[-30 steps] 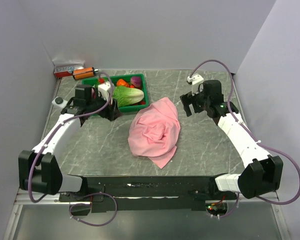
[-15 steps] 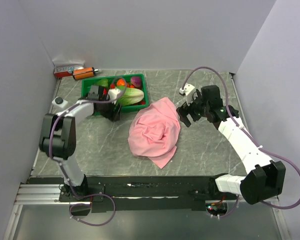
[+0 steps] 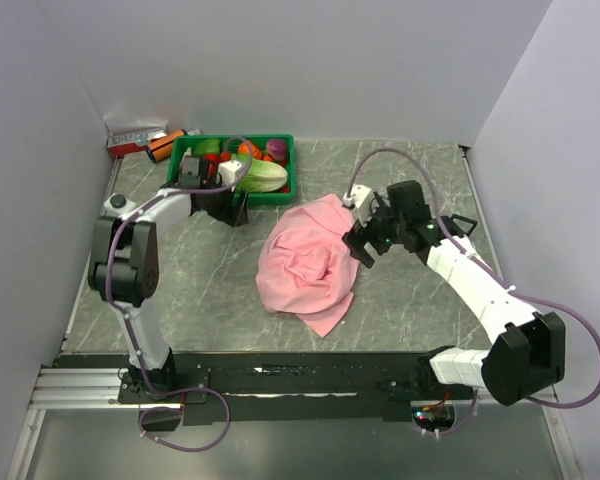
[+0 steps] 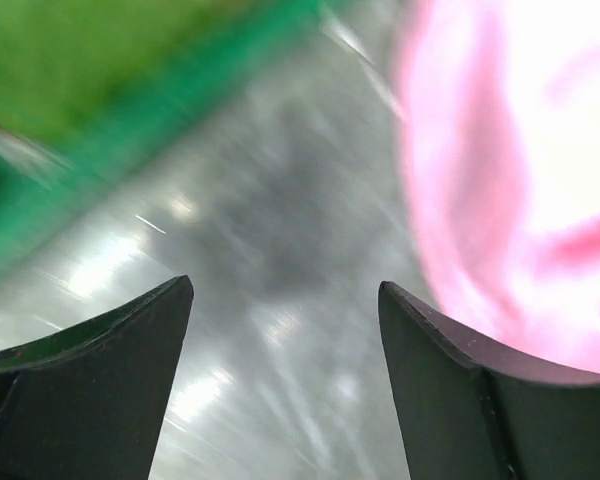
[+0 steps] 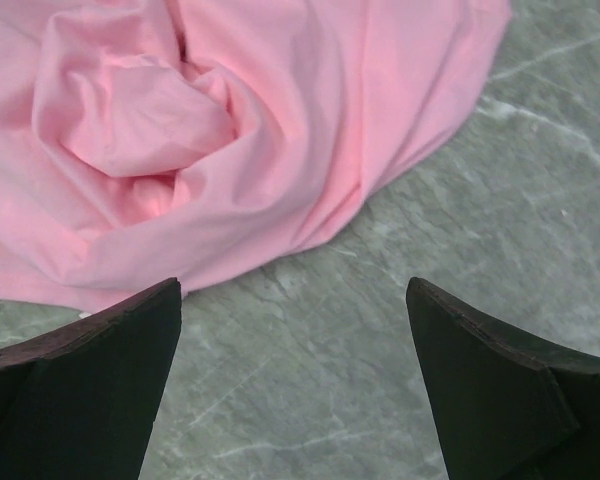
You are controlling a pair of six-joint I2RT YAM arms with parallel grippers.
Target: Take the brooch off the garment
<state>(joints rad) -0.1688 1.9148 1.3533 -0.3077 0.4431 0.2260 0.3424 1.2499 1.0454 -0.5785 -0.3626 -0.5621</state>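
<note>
The pink garment (image 3: 310, 265) lies crumpled in the middle of the table; it also shows in the right wrist view (image 5: 240, 140) and, blurred, in the left wrist view (image 4: 520, 170). No brooch shows on it in any view. My right gripper (image 3: 360, 245) is open and empty, just off the garment's right edge, above bare table (image 5: 295, 300). My left gripper (image 3: 240, 212) is open and empty, near the green bin's front edge, left of the garment (image 4: 285, 300).
A green bin (image 3: 280, 140) with toy vegetables stands at the back left; its wall shows blurred in the left wrist view (image 4: 130, 130). An orange-and-black object (image 3: 165, 146) and a small box (image 3: 130, 138) lie in the back left corner.
The left arm has swung down, its gripper moving right along the bin's front; the bin has shifted back. The right gripper has moved left and forward to the garment's right edge.
</note>
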